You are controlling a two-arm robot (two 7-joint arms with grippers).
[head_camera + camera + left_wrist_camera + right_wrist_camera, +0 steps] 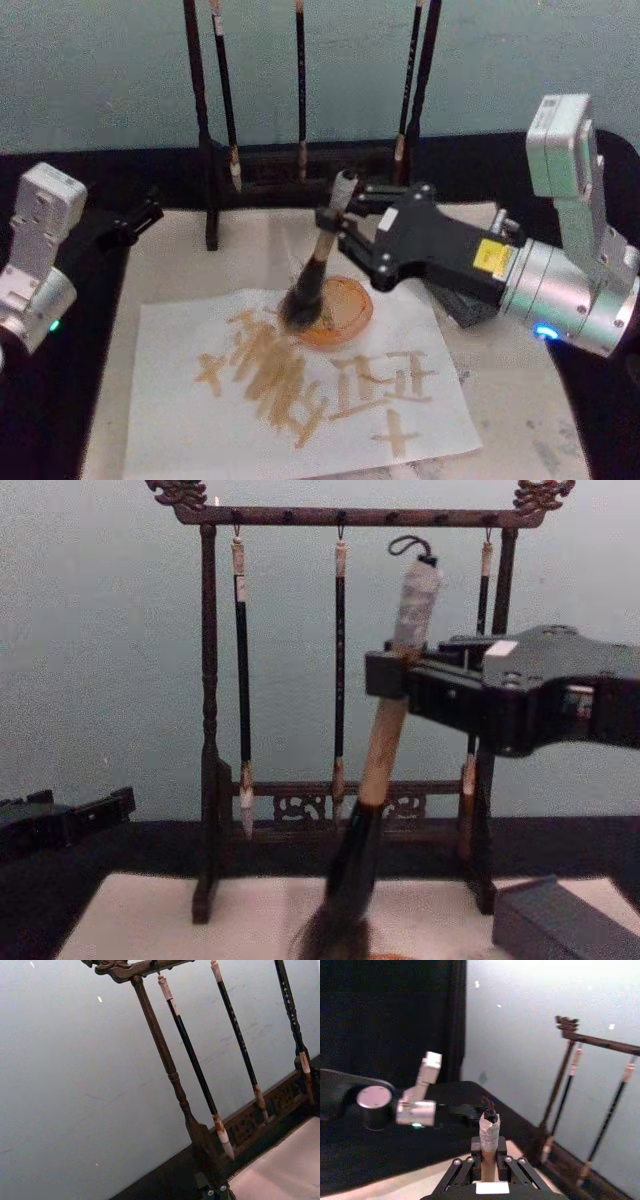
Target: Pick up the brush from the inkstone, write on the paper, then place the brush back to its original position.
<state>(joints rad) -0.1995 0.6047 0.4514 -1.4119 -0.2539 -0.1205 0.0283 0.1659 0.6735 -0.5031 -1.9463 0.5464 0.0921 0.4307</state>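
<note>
My right gripper (338,222) is shut on the tan shaft of the brush (318,268), just below its pale cap. The brush (375,780) tilts, cap toward the rack, and its bushy bristles hang low over the upper part of the paper (180,430), at the left rim of an orange dish (345,315). Several tan strokes mark the paper. The inkstone (466,308), a dark grey block, lies to the right, partly hidden under my right arm; its corner (560,915) shows in the chest view. In the right wrist view, the brush (488,1135) stands between the fingers (462,1170). My left gripper (135,222) rests at the table's left.
A dark wooden rack (212,190) stands at the back of the mat with three thin black brushes (241,680) hanging from its bar. A black cloth surrounds the pale mat (530,420). The wall rises close behind the rack.
</note>
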